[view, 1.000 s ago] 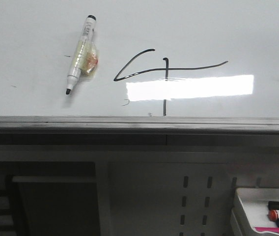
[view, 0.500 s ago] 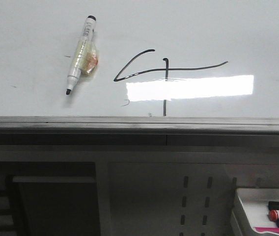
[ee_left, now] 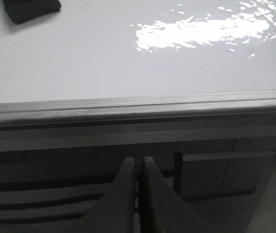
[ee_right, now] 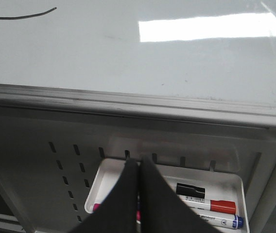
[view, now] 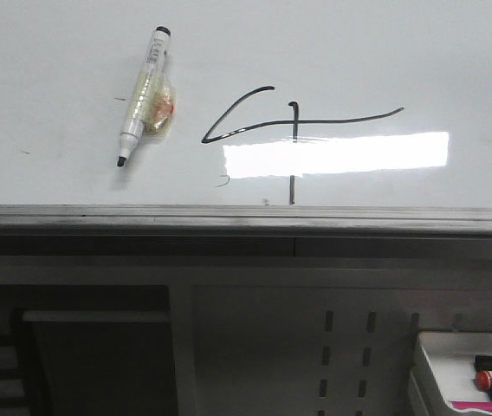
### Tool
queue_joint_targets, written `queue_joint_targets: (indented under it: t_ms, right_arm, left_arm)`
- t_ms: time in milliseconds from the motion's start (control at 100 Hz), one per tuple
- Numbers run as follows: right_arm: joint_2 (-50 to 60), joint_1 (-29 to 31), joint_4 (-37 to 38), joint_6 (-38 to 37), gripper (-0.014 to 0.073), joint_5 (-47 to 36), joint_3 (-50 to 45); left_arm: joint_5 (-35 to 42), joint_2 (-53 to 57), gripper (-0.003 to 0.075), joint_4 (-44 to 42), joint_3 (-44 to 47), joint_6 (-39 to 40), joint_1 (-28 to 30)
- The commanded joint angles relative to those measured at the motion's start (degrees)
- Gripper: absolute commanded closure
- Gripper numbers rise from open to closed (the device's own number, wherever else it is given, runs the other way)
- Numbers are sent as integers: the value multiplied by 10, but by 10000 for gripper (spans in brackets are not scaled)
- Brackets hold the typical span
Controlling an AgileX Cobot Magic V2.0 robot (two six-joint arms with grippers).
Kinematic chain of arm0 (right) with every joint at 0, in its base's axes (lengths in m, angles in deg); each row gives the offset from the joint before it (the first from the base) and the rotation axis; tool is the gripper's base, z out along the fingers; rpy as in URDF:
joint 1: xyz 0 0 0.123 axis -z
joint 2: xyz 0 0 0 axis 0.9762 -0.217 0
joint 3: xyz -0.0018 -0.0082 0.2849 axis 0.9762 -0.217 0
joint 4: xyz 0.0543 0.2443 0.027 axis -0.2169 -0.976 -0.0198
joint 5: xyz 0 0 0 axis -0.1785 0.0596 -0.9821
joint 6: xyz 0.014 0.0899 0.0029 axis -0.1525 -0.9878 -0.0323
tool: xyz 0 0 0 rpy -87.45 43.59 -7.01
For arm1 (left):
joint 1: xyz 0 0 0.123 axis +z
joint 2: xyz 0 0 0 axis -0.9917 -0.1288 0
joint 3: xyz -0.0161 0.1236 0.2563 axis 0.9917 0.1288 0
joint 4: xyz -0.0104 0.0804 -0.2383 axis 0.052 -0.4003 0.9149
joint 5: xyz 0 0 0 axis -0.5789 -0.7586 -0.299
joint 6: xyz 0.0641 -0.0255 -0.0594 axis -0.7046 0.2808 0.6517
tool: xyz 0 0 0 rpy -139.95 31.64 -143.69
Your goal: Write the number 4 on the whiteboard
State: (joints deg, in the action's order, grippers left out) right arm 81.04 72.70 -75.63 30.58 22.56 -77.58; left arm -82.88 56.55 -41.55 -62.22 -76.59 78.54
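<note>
The whiteboard [view: 385,52] fills the upper front view, glossy white with a bright rectangular glare and a grey metal edge strip [view: 246,217]. The number 4 [view: 294,126] is drawn on it in thin black line, wide and skewed. A white marker [view: 141,94] with a black tip lies on the board left of the 4. Neither gripper shows in the front view. My left gripper [ee_left: 138,162] is shut and empty, below the board's edge [ee_left: 138,107]. My right gripper [ee_right: 138,162] is shut and empty, over a white tray. The end of the 4's bar [ee_right: 26,15] shows in the right wrist view.
A white tray [ee_right: 104,179] below the board's right end holds red-capped [ee_right: 211,206] and blue-capped [ee_right: 220,221] markers; it also shows in the front view [view: 424,355]. A grey perforated panel [view: 350,347] stands under the board. A dark eraser [ee_left: 31,8] lies on the board.
</note>
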Motion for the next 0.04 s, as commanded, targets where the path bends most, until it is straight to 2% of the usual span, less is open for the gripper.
queue_joint_targets:
  t_ms: [0, 30]
  right_arm:
    - [9, 3, 2, 0, 659, -9, -11]
    - [9, 3, 2, 0, 659, -9, -11]
  left_arm:
    - [28, 14, 741, 6, 19, 6, 1]
    - [28, 14, 741, 6, 19, 6, 1]
